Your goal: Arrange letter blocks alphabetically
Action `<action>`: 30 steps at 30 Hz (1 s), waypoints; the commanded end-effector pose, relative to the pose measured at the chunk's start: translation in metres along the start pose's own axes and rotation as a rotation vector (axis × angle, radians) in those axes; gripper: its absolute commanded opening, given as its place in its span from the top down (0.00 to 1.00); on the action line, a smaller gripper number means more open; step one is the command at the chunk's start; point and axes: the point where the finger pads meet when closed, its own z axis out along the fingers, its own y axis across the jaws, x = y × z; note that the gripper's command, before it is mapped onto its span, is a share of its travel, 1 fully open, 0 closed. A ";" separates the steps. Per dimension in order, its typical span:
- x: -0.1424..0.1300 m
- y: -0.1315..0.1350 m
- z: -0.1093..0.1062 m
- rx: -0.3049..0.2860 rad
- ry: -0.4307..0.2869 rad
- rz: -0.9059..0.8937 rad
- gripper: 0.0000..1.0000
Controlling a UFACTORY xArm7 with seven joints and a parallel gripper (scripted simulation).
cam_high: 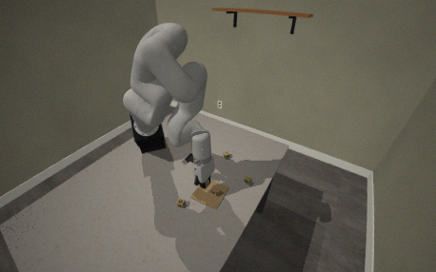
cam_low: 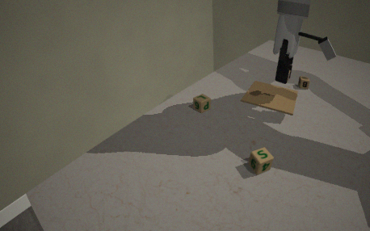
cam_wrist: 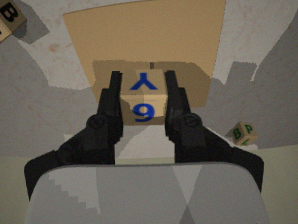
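My gripper is shut on a tan block with a blue Y on top and a 9 on its side. I hold it a little above the tan mat, over the mat's near part in the wrist view. A block with a B lies on the table just off the mat. A block with a green P lies further off. A block with a green S on top lies farthest from the mat.
The three loose blocks show in the top view, one to the right of the mat, one behind it and one to its left. The table's edge drops to a dark floor on the right. The arm's base stands at the back.
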 end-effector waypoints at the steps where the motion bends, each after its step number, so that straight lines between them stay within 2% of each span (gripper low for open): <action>1: -0.001 -0.001 -0.022 0.014 0.033 -0.003 0.73; 12: -0.002 -0.001 -0.050 0.014 0.033 -0.003 0.73; 30: -0.002 -0.001 -0.053 0.014 0.033 -0.003 0.73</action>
